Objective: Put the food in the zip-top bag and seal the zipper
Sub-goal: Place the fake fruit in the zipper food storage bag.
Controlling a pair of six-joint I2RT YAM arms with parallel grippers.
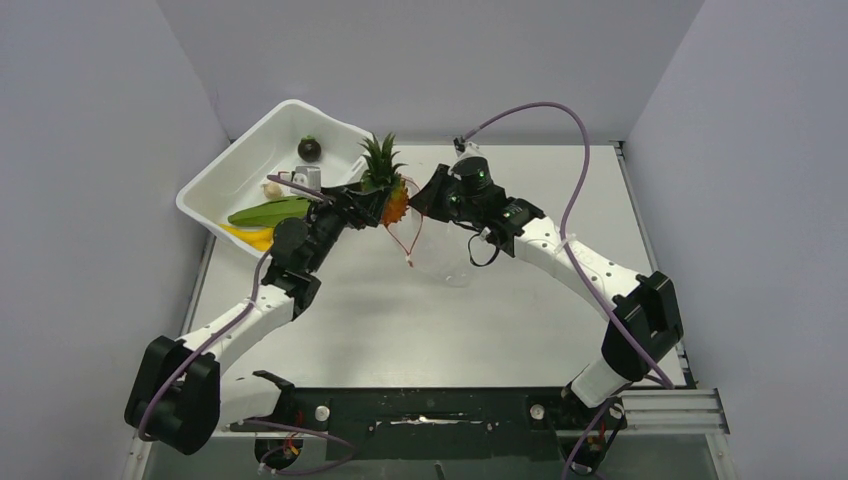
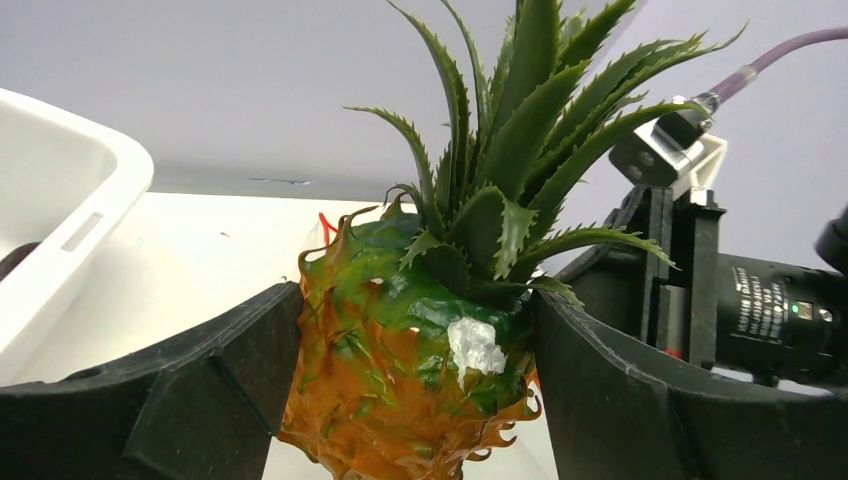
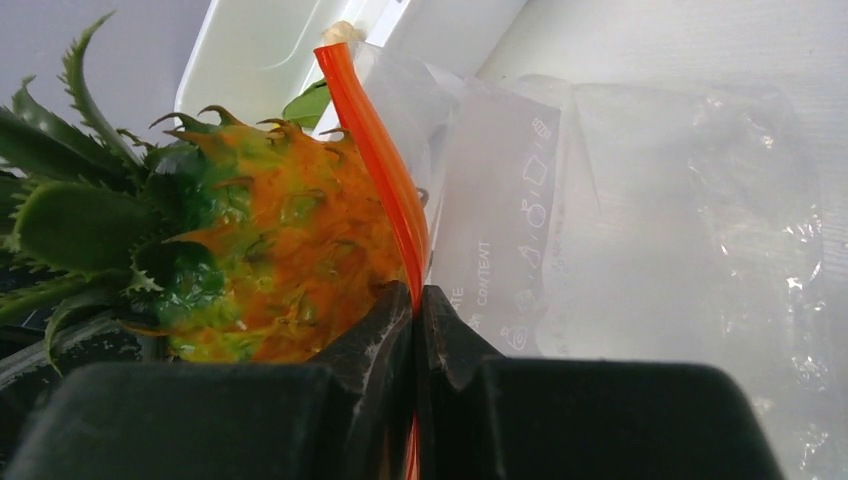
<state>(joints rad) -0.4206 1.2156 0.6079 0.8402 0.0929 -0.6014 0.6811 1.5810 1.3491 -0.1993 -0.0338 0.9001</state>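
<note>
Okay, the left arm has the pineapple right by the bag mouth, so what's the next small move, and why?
Probably ease the left gripper forward so the pineapple goes base-first past the zipper into the zip-top bag. The right gripper pinches the red strip, holding the mouth up, and the fruit sits against it, seemingly not yet inside.

Left pincer grips wide, right pincer pinches tight
</note>
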